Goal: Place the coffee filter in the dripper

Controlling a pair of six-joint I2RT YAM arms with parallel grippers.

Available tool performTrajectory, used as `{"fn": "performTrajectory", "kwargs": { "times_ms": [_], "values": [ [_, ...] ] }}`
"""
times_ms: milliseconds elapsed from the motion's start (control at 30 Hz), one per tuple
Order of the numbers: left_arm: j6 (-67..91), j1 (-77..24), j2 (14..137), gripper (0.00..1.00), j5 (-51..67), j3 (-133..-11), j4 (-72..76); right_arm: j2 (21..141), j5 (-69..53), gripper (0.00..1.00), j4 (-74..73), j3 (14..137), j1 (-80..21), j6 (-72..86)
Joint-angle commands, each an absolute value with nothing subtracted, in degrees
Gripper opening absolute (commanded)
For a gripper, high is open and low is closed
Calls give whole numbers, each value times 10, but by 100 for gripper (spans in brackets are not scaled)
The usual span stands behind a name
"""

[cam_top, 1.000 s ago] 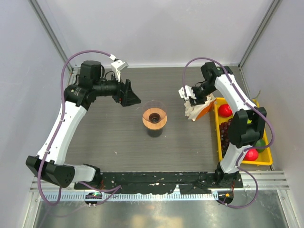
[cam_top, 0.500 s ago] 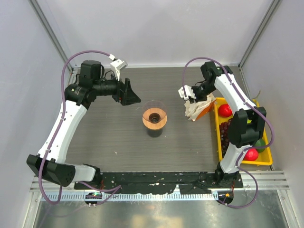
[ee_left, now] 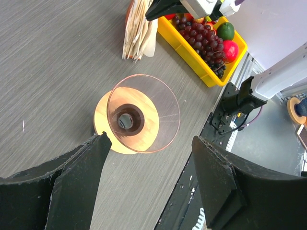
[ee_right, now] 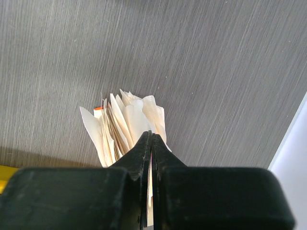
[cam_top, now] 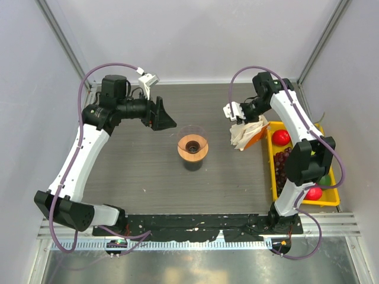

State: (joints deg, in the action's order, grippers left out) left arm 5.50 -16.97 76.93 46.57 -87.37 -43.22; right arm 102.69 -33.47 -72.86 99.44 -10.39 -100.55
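The dripper (cam_top: 193, 146) stands mid-table, a clear cone on a tan wooden ring; from the left wrist it (ee_left: 136, 120) appears empty with a dark centre. My left gripper (cam_top: 164, 120) hovers left of it and behind it, open with nothing between its fingers (ee_left: 149, 139). My right gripper (cam_top: 240, 120) is at the top of the ruffled bunch of white filters (cam_top: 246, 135). In the right wrist view its jaws (ee_right: 150, 136) are shut, and a thin pale sheet of coffee filter (ee_right: 150, 191) shows between them. The rest of the bunch (ee_right: 122, 124) fans out below.
A yellow tray (cam_top: 272, 171) with grapes, red fruit and a green fruit lies along the right edge, touching the filter bunch. In the left wrist view the tray (ee_left: 187, 45) is beyond the dripper. Grey walls enclose the table.
The right gripper has shut at the top of the filter bunch and its wrist has shifted slightly. The left arm and the dripper have stayed put.
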Motion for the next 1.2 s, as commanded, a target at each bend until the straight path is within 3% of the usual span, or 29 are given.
{"fn": "performTrajectory", "kwargs": {
  "times_ms": [0,600,633,667,733,833,1000,1167],
  "values": [
    [60,-166,767,79,481,-873,-408,991,-352,5,-752,1018,-102,-1012],
    [61,-163,772,80,480,-875,-404,971,-363,6,-787,1026,-77,-1021],
    [61,-162,772,80,481,-875,-407,971,-360,11,-787,1020,-76,-1025],
    [59,-163,771,81,480,-875,-408,969,-361,25,-787,1018,-76,-1027],
    [58,-162,771,81,480,-874,-409,964,-363,43,-787,1010,-76,-1034],
    [56,-163,771,82,481,-873,-410,962,-366,55,-787,1007,-76,-1033],
    [55,-162,774,82,479,-872,-408,962,-366,54,-787,1004,-74,-1036],
    [57,-162,777,82,487,-870,-403,968,-383,41,-785,998,-78,-1038]
  ]
}}
